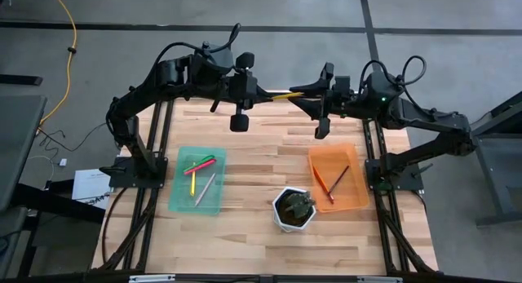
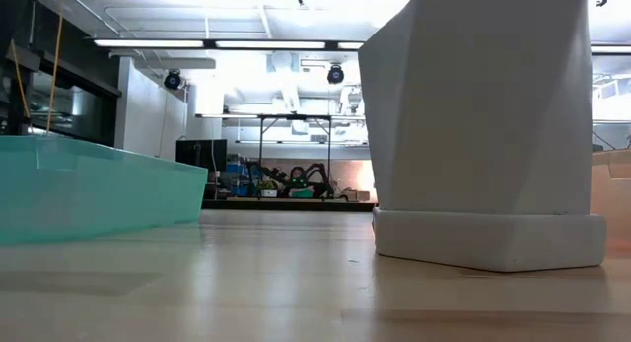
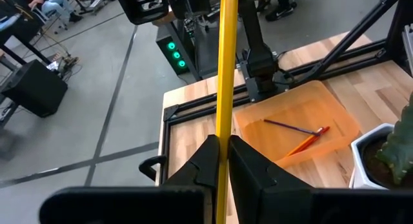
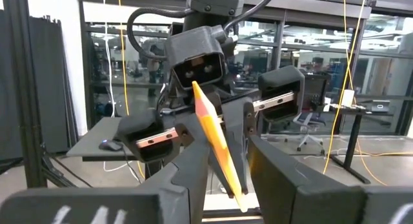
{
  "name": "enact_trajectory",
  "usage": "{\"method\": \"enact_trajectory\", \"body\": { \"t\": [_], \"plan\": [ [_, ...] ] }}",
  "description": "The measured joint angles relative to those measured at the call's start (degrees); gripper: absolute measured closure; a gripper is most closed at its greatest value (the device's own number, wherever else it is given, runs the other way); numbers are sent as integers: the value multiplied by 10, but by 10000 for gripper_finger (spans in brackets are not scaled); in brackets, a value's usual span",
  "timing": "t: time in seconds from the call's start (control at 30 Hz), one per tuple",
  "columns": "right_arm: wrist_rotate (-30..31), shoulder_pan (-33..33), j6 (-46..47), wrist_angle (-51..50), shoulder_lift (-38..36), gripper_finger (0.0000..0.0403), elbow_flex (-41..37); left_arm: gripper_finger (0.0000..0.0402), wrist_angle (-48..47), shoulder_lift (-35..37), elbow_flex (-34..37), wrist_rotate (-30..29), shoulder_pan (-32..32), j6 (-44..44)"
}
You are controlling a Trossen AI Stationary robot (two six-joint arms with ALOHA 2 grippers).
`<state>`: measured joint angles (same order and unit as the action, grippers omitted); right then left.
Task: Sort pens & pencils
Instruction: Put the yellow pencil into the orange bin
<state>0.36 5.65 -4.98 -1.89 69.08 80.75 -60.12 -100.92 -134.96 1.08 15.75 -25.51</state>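
The yellow pencil hangs above the table's far edge, pinched by the left gripper at one end and reaching between the right gripper's fingers; whether those grip it is unclear. Below: green tray, orange tray, potted cactus.

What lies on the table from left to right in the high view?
Translucent green plastic tray holding pens → white faceted pot with a green cactus → translucent orange plastic tray holding two thin pencils.
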Motion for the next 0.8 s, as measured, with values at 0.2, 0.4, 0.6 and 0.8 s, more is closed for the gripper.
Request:
{"method": "enact_trajectory", "body": {
  "t": [0.2, 0.4, 0.6, 0.8],
  "plan": [
    [-4, 0, -3, 0, 0, 320, 0, 387, 0, 0, 0, 3, 0, -2],
    [-9, 0, -11, 1, 0, 368, 0, 387, -1, 0, 0, 8, 0, -2],
    [-19, 0, -15, 8, 1, 398, 0, 387, -9, 0, 0, 9, 0, 0],
    [-21, 0, -15, 9, 1, 396, 0, 387, -11, 0, 0, 9, 0, 0]
  ]
}}
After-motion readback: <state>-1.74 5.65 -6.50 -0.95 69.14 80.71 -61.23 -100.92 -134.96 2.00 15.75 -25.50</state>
